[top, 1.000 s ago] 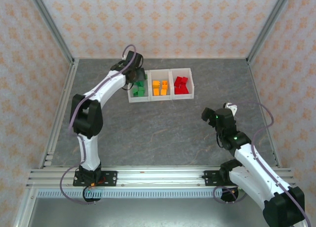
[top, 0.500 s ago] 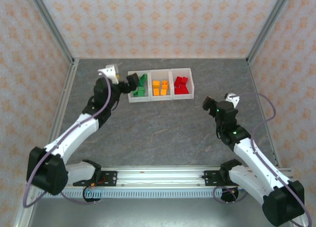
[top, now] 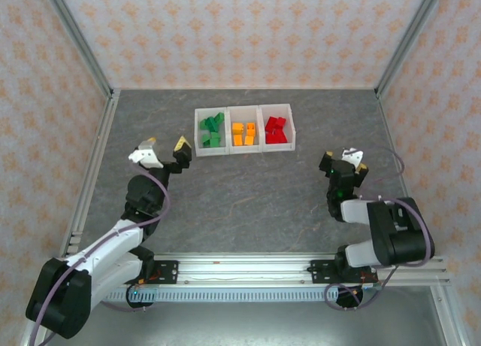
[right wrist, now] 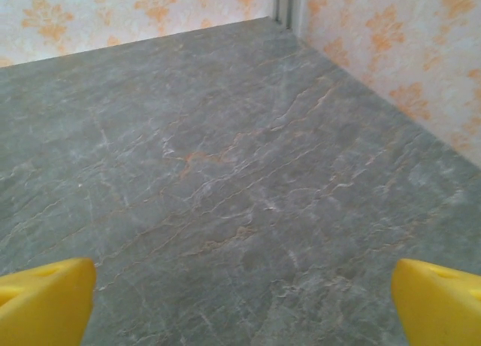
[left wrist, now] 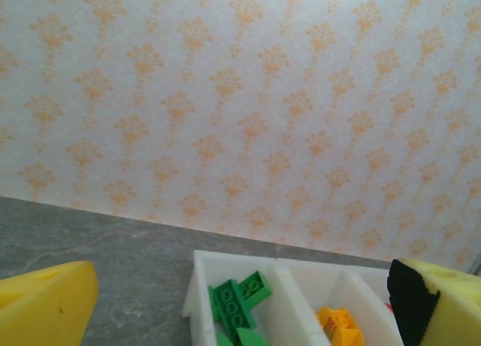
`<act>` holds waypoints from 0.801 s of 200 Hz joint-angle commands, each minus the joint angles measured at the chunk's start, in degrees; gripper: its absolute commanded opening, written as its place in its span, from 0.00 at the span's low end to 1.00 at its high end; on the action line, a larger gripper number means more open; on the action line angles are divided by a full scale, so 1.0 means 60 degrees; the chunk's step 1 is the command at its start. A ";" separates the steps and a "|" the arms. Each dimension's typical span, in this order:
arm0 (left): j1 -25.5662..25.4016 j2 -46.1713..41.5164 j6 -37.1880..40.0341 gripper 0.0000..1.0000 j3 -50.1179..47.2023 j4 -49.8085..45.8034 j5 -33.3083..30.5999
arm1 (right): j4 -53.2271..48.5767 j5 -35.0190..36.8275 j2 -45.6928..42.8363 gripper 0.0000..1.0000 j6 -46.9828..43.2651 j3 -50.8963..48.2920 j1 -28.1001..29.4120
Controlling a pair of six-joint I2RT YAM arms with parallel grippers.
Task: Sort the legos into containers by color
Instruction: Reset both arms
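The left hand, now drawn back from the containers, hovers empty and spread wide, while that row runs left to right across the far desk holding green, orange and red legos separately, and the right hand, also retreated, gapes empty.

Legos lie sorted — green, orange, red — in three white containers.

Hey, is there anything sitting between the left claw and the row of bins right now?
Nothing visible stands in the way. The left claw is open and empty, just left of and slightly nearer than the bins. Between them there is bare table, with no loose brick or other object on it.
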 commanded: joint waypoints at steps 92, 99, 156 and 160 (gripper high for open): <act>0.0357 0.1434 0.2087 0.99 -0.1263 0.1904 -0.2446 | 0.3673 -0.1832 0.0945 1.00 -0.0344 -0.0545 -0.0396; 0.0463 0.1786 0.2161 1.00 -0.1218 0.2041 -0.2336 | 0.3696 -0.1830 0.0945 1.00 -0.0358 -0.0557 -0.0399; 0.1917 0.4333 0.2019 1.00 -0.1497 0.4627 -0.1147 | 0.3701 -0.1830 0.0940 1.00 -0.0351 -0.0555 -0.0396; 0.2090 0.4664 0.1898 1.00 -0.1613 0.5239 -0.1064 | 0.3694 -0.1830 0.0927 1.00 -0.0343 -0.0552 -0.0396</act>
